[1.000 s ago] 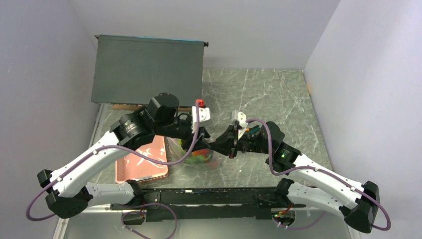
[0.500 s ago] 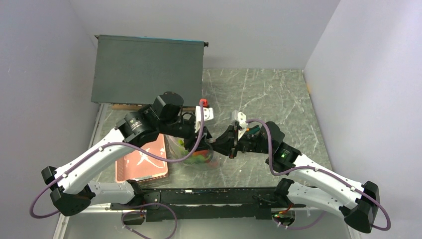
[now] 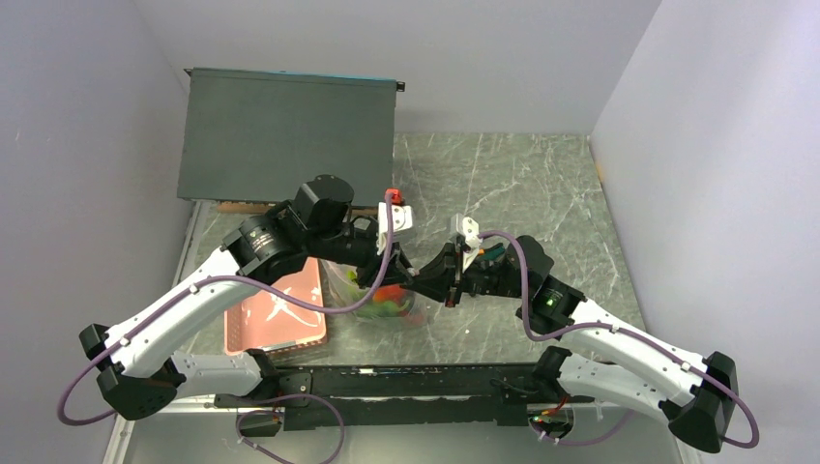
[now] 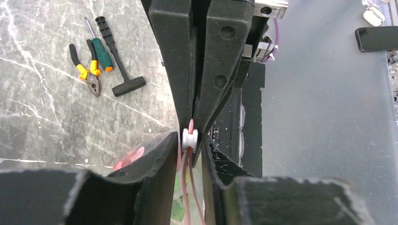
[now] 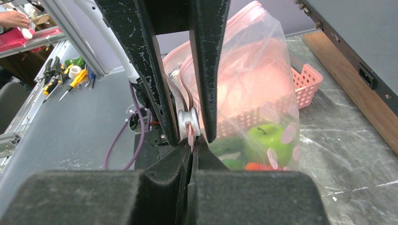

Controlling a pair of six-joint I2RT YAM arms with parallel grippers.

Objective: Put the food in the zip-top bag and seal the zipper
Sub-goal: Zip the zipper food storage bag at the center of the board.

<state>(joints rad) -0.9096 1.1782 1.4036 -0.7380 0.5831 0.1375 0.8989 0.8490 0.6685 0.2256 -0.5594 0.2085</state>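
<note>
The clear zip-top bag (image 3: 379, 302) stands between my two grippers with the food inside. A green apple (image 5: 265, 137), a red-orange fruit (image 5: 256, 166) and darker green pieces show through it. My right gripper (image 5: 192, 150) is shut on the end of the pink zipper (image 4: 188, 187), just past a white slider (image 5: 187, 123). My left gripper (image 4: 191, 137) straddles the zipper from the other side. Its fingers (image 5: 145, 70) are still part open on the two sides of the slider (image 4: 190, 139). In the top view both grippers meet above the bag's right end.
A pink slotted basket (image 3: 276, 314) sits left of the bag, and its wall shows behind the bag (image 5: 307, 79). A dark box (image 3: 290, 135) fills the back left. Pliers (image 4: 89, 77), a green screwdriver (image 4: 101, 51) and a black T-handle (image 4: 117, 70) lie on the marble.
My left gripper has shifted slightly right, then narrowed its jaws around the slider. The right gripper and the bag have stayed where they were.
</note>
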